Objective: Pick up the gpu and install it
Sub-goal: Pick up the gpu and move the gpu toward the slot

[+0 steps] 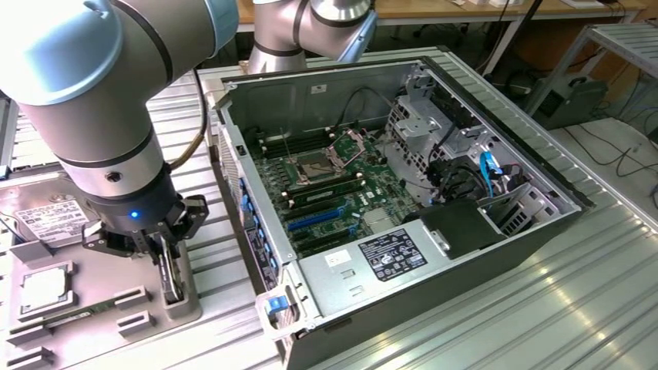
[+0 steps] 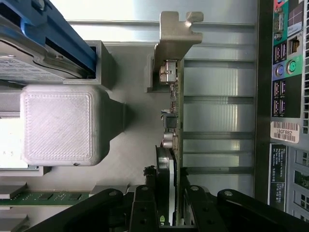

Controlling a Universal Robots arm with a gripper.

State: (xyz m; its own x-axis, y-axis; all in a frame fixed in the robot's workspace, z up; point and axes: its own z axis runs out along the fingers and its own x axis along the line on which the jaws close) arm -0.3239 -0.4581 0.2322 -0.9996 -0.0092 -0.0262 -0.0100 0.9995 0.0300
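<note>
The gripper (image 1: pixel 168 264), in the lower left of the exterior view, is clamped on the gpu (image 1: pixel 172 289). The card stands on edge at the gray holder tray (image 1: pixel 123 266). A hard drive (image 1: pixel 46 220) lies nearby on the exterior view's left. The wall of the open computer case (image 1: pixel 432 281) stands between the card and the motherboard (image 1: pixel 329 185).
</note>
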